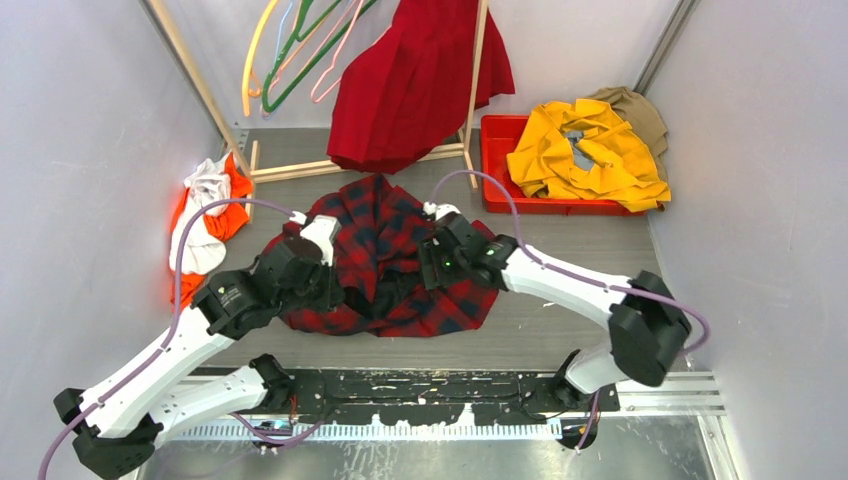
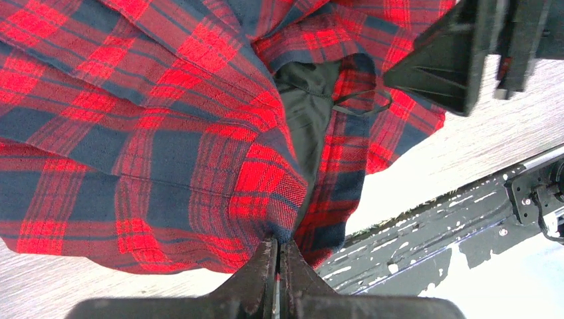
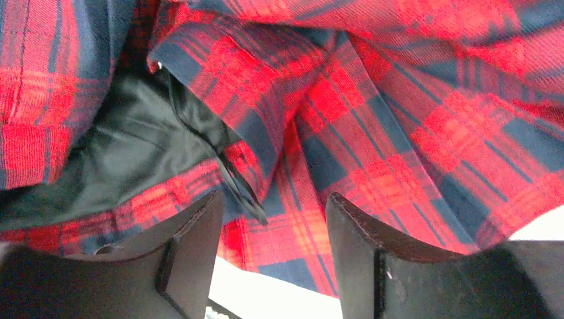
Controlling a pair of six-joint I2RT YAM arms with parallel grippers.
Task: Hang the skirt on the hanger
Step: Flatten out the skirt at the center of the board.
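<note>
The bright-red pleated skirt [image 1: 415, 85] hangs at the back from the wooden rack, its top out of view. A cream-yellow hanger [image 1: 247, 75] hangs at the rack's left end. Both arms are at a red-and-black plaid garment [image 1: 385, 240] on the table. My left gripper [image 1: 335, 280] [image 2: 278, 242] is shut on a fold of this plaid cloth [image 2: 199, 153]. My right gripper [image 1: 432, 268] [image 3: 273, 203] is open, its fingers either side of the plaid hem [image 3: 372, 146] and gripping nothing. Black lining [image 3: 133, 153] shows inside the garment.
Green [image 1: 300, 60] and pink [image 1: 335, 65] hangers hang beside the cream one. A red bin [image 1: 500, 140] with yellow cloth [image 1: 585, 150] stands back right. Orange and white clothes [image 1: 205, 215] lie at the left wall. The black rail [image 2: 432, 232] runs along the near edge.
</note>
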